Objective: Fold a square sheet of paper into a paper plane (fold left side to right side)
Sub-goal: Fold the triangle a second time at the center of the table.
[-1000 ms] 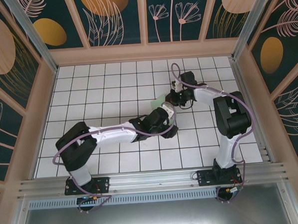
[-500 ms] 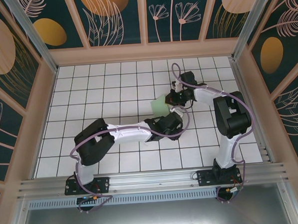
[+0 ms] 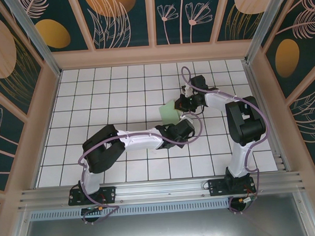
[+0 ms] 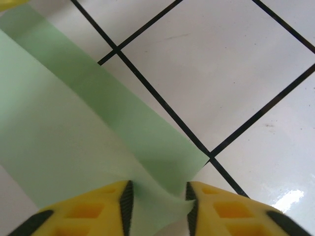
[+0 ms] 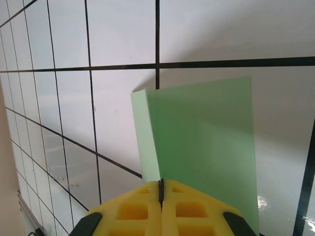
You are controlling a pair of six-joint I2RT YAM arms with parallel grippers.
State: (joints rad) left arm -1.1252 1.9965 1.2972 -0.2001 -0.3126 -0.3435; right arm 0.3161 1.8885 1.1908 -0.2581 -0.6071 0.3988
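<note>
Risk: green paper sheet [image 4: 74, 147] could be torn or mis-creased if pulled vs. right gripper [image 5: 161, 189], which is clamped on its edge. Jaws of left gripper [image 4: 158, 201] are held apart, sheet corner curled betw. them.

Glossy white desk [image 3: 93, 95] gridded in black, enclosed by dark teal walls [image 3: 123, 24] with peach plant motifs; aluminium rail [image 3: 161, 188] along the near edge.

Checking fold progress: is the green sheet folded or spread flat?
Folded: the sheet shows two offset layers, pinched by the right gripper.
</note>
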